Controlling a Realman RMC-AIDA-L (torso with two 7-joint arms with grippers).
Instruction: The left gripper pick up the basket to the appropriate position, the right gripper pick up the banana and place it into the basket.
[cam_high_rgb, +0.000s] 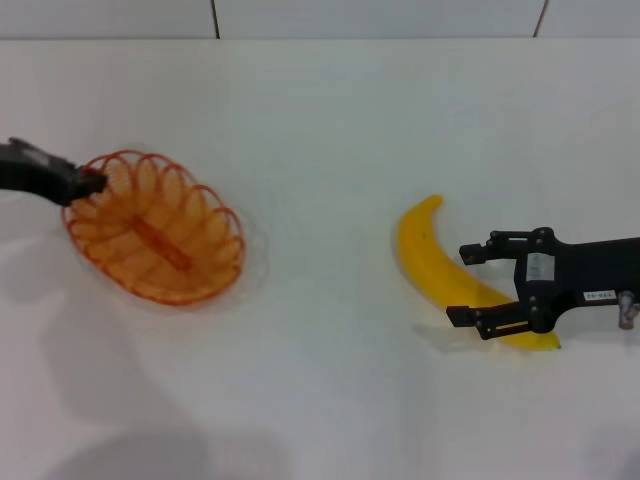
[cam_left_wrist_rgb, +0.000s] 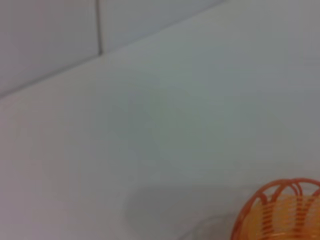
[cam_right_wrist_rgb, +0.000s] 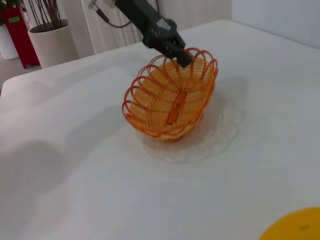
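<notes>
While the basket (cam_high_rgb: 155, 228) sits on the left side of the white table (cam_high_rgb: 330, 130), the left gripper (cam_high_rgb: 88, 183) reaches in from the left edge and has its fingers clamped on the looped rim at the basket's far left end. From the right wrist view the basket (cam_right_wrist_rgb: 170, 97) looks tilted, its gripped end raised and its opposite end down on the table (cam_right_wrist_rgb: 100, 190), with the left gripper (cam_right_wrist_rgb: 184, 57) pinching the rim from above. The left wrist view catches only a corner of the orange wire rim (cam_left_wrist_rgb: 280, 210) against the bare table (cam_left_wrist_rgb: 150, 125).

Well apart from the basket, on the right side, the banana (cam_high_rgb: 432, 262) lies flat with its pointed tip toward the back. The right gripper (cam_high_rgb: 462, 285) comes in from the right edge, its two black fingers spread apart on either side of the banana's lower half, not closed on it. Two white labels show on the gripper body, but their writing is too small to read. A yellow sliver of the banana (cam_right_wrist_rgb: 295, 227) shows in the right wrist view.
</notes>
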